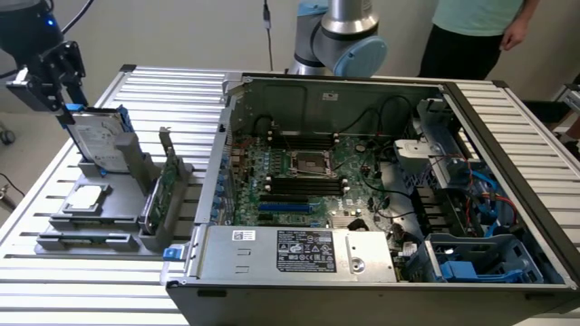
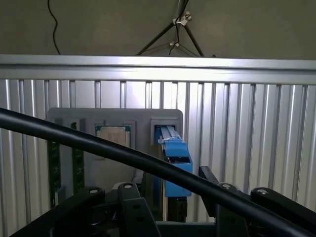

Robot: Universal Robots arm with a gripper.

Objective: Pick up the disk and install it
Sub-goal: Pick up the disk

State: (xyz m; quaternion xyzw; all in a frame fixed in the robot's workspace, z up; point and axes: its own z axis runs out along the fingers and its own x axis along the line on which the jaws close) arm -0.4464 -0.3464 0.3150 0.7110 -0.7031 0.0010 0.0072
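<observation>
A ridged aluminium table (image 1: 154,88) carries an open computer case (image 1: 521,197), which takes up the centre and right of the exterior view. At the upper left of that view the black gripper (image 1: 65,109) hangs right at the top edge of the disk (image 1: 95,139). The disk is a silver drive with a white label and a blue carrier, and it stands upright in a slot of a grey holder (image 1: 136,159) at the exterior view's left. Lower on the same holder lie a small square chip (image 1: 84,198) and an upright green circuit card (image 1: 154,197).

In the wrist view the disk (image 2: 177,158) is seen edge-on between the gripper's fingers (image 2: 131,212). They are spread wide, one on each side of it, not pinching. A thick black cable (image 2: 148,165) crosses in front.

At the upper right of the exterior view a person (image 1: 471,27) stands beyond the table.
</observation>
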